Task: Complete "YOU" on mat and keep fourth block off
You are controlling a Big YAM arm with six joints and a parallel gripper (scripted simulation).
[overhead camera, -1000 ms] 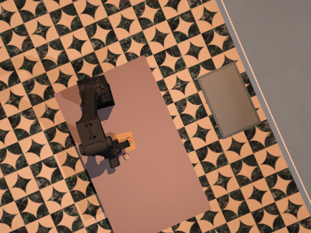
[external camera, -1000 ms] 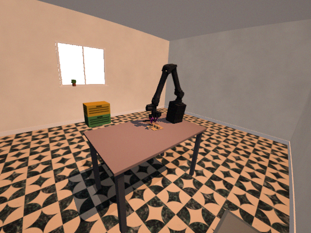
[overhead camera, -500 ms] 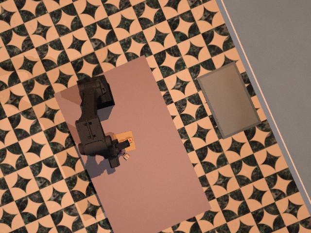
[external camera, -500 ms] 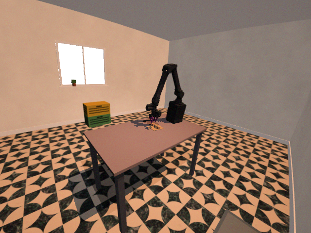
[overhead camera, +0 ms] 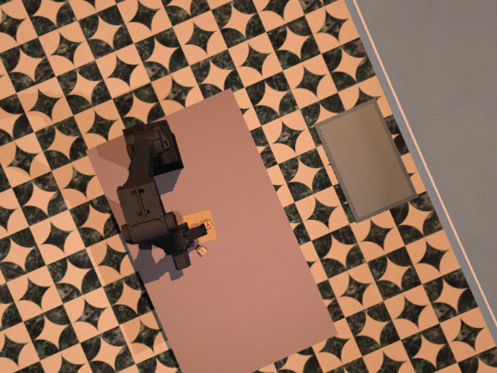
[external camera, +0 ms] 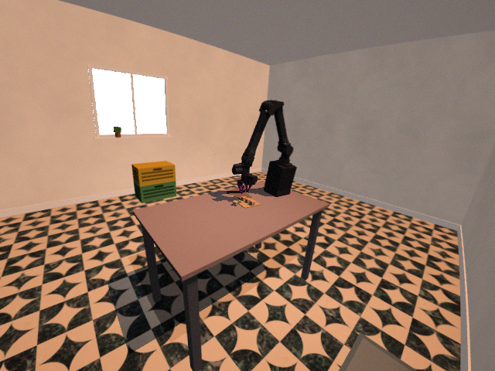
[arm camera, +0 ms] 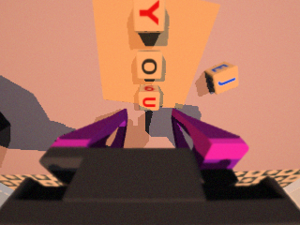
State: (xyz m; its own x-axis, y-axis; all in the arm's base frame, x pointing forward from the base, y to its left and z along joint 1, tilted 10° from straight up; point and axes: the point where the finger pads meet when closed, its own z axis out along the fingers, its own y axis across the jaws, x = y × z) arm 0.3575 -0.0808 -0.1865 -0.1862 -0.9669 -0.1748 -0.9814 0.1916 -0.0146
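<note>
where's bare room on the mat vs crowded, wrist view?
Crowded: the centre line of the orange mat, where the Y block, O block and U block sit in a tight row. Free: mat strips on both sides of that row, out to its edges. Off the mat, bare table on the left; the right holds the blue-lettered block. The gripper is open.

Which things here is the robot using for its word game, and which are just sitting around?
For the game: Y block, O block, U block, orange mat, spare J block off the mat, open gripper.

Just around: yellow-green crate, window plant, grey floor mat.
</note>
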